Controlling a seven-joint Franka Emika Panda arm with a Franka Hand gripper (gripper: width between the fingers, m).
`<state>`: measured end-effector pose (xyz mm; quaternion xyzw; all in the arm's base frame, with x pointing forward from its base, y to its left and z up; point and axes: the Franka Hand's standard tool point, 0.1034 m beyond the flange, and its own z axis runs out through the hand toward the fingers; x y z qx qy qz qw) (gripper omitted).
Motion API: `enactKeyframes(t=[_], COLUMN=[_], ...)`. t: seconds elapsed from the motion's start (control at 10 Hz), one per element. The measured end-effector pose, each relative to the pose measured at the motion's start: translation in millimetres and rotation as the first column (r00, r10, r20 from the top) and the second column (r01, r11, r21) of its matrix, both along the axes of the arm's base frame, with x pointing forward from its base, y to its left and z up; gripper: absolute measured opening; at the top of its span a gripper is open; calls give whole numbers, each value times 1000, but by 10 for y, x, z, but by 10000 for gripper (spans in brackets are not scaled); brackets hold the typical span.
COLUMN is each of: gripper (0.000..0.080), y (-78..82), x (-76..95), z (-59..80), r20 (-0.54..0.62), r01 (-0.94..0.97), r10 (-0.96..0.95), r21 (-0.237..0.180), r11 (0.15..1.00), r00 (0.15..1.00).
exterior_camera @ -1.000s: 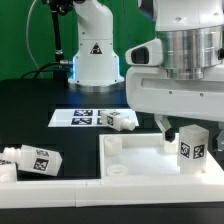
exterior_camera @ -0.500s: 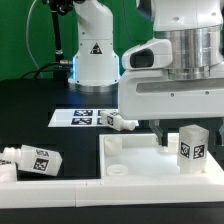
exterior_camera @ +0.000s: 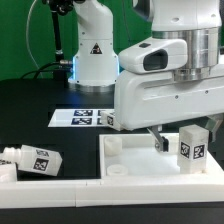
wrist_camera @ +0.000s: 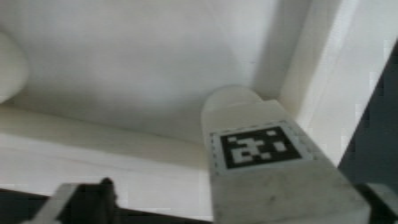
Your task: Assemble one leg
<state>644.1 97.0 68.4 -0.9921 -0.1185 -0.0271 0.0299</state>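
On the black bench, far toward the exterior view's left of the end effector, a longer white tagged piece is seen lying on its side. Behind it, the marker board lies flat, partly hidden by the arm's large white housing. The white tray-like tabletop sits beneath the end effector. One dark finger is seen lowered just to the exterior view's left of the leg, which stands upright inside the tabletop near its corner wall. In the wrist view the leg lies between the fingers; it is not gripped.
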Motion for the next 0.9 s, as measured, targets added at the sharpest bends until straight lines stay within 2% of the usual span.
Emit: enactKeyframes(t=[0.1,0.2,0.3,0.5,0.6,0.9], gripper=[470,279,279,284,284,284], y=[1,0,0,62,95,119], x=[0,0,0,-6,-9,4], z=[0,0,0,2,4,-6], r20=[-1,-2,-2,-20,-30,-66], r01=[17,35,35,286,408,783], r10=[-17,-35,-35,-285,-408,-781], r21=[1,2,2,11,15,11], r11=[1000,999,999,958,913,622], r00=[1000,999,999,958,913,622])
